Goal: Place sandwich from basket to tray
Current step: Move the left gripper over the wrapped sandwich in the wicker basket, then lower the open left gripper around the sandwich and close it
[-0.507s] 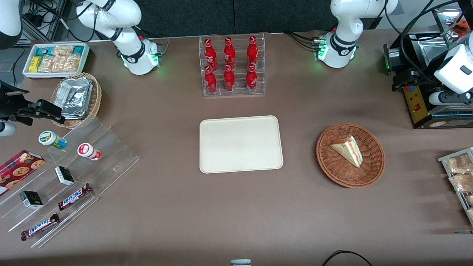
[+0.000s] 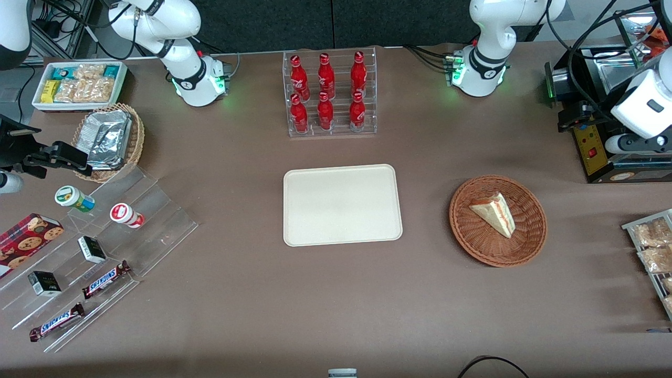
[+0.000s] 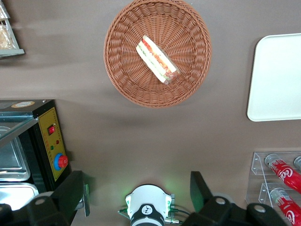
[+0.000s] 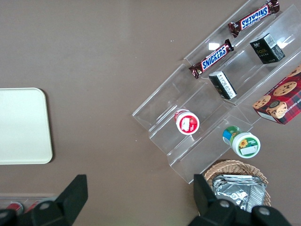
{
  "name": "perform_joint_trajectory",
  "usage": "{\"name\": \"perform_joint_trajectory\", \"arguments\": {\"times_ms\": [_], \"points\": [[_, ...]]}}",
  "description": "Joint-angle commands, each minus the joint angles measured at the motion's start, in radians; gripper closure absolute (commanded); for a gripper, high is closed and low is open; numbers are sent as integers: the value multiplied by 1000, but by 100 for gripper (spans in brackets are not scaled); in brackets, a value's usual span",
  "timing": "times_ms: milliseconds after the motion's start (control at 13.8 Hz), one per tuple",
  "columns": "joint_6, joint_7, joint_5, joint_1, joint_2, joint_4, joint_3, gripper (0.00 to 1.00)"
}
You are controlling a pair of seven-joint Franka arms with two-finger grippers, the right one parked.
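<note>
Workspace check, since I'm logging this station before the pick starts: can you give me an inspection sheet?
Surface: brown table, no spills seen.
Job's things: sandwich lies in basket; tray bare.
Clutter: bottle rack, snack display, foil-packet basket.
Grippers: gripper open, high above the table, nearer to the front camera than the basket.
Cables: black cable at table edge.
Surroundings: toaster oven.

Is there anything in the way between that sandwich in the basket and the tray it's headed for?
Nothing visible. Only bare table separates the basket holding the sandwich from the tray. The gripper hangs open above the table, away from both.
</note>
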Motion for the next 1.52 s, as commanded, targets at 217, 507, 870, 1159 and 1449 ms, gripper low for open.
{"name": "perform_joint_trajectory", "arguments": {"times_ms": [217, 507, 870, 1159, 1449], "points": [[320, -96, 2, 4, -6, -300, -3, 0], [634, -341, -38, -16, -30, -535, -3, 0], [941, -642, -38, -83, 4, -695, -1, 0], [1050, -652, -37, -88, 13, -760, -1, 0], [1106, -650, -23, -109, 72, -772, 2, 0]]}}
